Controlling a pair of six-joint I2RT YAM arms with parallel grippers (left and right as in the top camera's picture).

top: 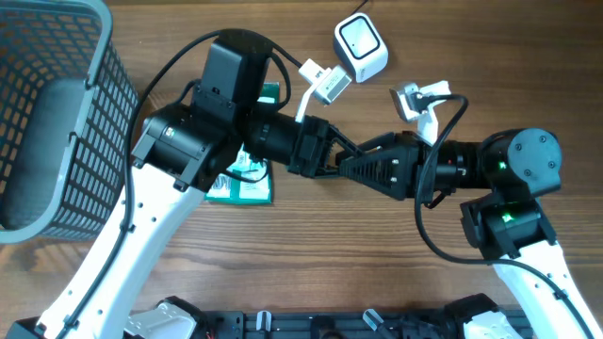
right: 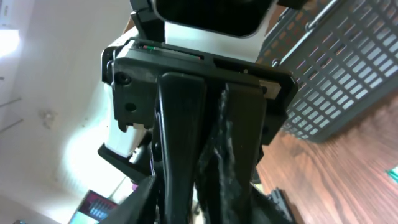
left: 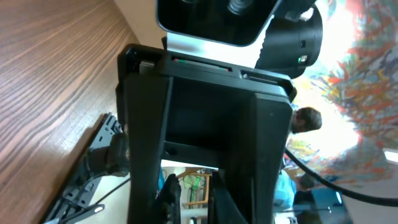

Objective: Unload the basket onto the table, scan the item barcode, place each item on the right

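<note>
Far left there's a grey mesh basket [top: 57,122] sitting on the wooden table [top: 377,273]. The left arm [top: 179,141] reaches up from the bottom edge and bends over to the middle. The item, a green-and-white packet [top: 247,188], is lying flat on the table just right of the basket, and most of it is hidden under that arm. Nothing's gripping it. The left gripper [top: 337,151] points right with its fingers pinched together. It's nose to nose with the right gripper [top: 350,168], which points left, and the two overlap in the middle of the table. Honestly can't tell whether the right one's fingers are apart or closed, it's all black on black from above, and up close each wrist view is mostly filled by the other arm's gripper block. The white cube barcode scanner [top: 361,47] sits at the top edge, above where the grippers meet and well away from the packet. The right arm [top: 513,188] is over on the right with green lights glowing on its joints.
</note>
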